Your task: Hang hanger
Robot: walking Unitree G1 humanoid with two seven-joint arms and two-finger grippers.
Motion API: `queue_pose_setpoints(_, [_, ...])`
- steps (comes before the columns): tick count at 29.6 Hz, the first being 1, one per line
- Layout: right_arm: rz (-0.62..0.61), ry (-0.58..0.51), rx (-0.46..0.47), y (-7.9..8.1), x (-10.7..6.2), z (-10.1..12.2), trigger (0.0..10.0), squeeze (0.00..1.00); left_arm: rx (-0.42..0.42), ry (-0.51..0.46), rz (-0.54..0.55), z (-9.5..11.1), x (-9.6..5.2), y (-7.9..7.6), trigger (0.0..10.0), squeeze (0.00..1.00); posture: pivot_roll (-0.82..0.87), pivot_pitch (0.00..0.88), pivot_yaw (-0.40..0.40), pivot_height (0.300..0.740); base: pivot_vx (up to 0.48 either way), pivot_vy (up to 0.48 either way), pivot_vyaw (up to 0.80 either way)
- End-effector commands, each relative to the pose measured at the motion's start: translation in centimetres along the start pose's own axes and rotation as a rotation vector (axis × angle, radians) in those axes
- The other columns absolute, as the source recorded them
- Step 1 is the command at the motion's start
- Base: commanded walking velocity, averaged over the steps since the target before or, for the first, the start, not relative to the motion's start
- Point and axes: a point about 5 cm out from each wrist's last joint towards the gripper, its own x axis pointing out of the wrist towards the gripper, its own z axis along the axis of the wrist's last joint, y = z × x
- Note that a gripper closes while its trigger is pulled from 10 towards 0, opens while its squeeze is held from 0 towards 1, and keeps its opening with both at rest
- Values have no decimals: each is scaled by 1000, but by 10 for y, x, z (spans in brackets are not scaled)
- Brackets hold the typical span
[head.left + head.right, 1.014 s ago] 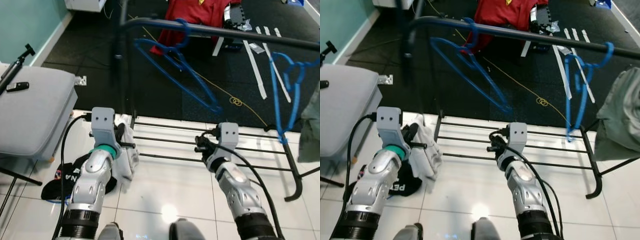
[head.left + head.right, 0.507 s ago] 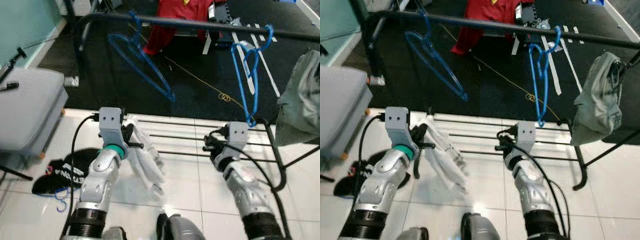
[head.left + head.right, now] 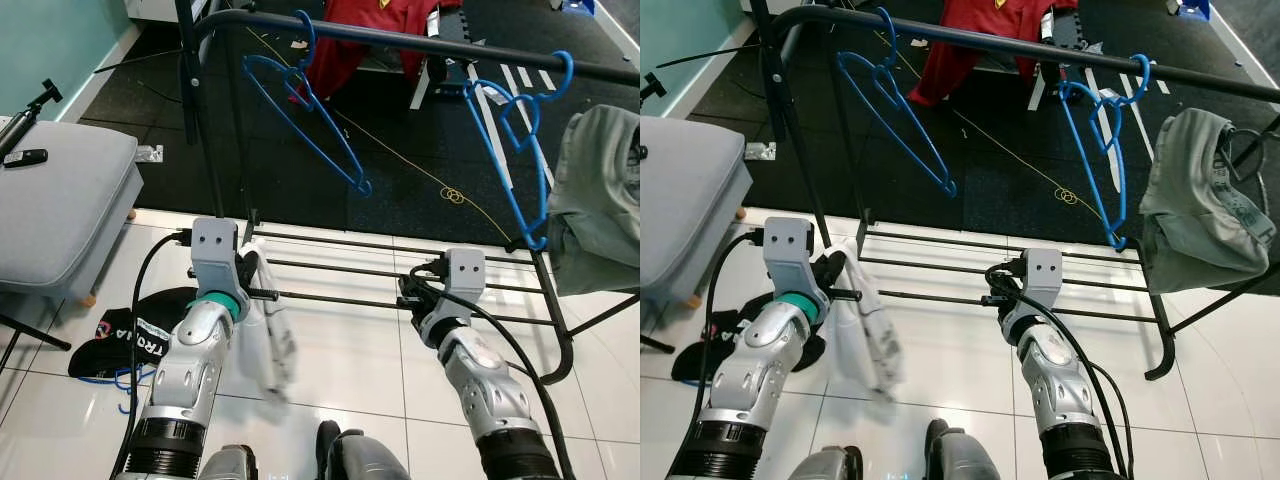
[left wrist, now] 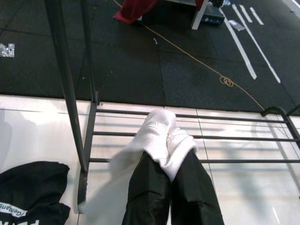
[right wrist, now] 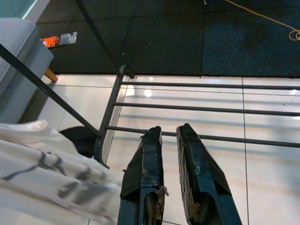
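Two blue hangers hang on the black rail (image 3: pixel 420 42) of a clothes rack: one (image 3: pixel 312 112) towards the left, the other (image 3: pixel 512 150) towards the right. My left gripper (image 3: pixel 248 272) is low in front of the rack, shut on a white garment (image 3: pixel 270 340) that dangles blurred below it. In the left wrist view the cloth (image 4: pixel 161 136) is bunched over the fingertips. My right gripper (image 3: pixel 408 293) is at the same height to the right, fingers (image 5: pixel 151 150) close together, holding nothing.
A grey garment (image 3: pixel 595 215) hangs at the rail's right end. The rack's low bars (image 3: pixel 340 270) lie just beyond both grippers. A grey cushioned seat (image 3: pixel 60 210) stands at left, a black cloth (image 3: pixel 130 340) lies on the white tiles, and a red garment (image 3: pixel 360 25) lies behind.
The whole view has shifted, so the camera moved. The white garment in my left gripper has swung and now hangs straight down. Both arms have moved a little.
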Motion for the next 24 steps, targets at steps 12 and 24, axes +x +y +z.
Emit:
queue_pose_setpoints(12, [-13, 32, 4, -1, -4, -7, 10000, 0, 46, -1, -6, -2, 0, -1, 10000, 0, -51, 114, -7, 740, 0, 0, 0])
queue_pose_setpoints(24, [-27, 35, 7, -3, -6, -8, 10000, 0, 58, -13, -18, 1, 1, -3, 10000, 0, -51, 122, -5, 740, 0, 252, -567])
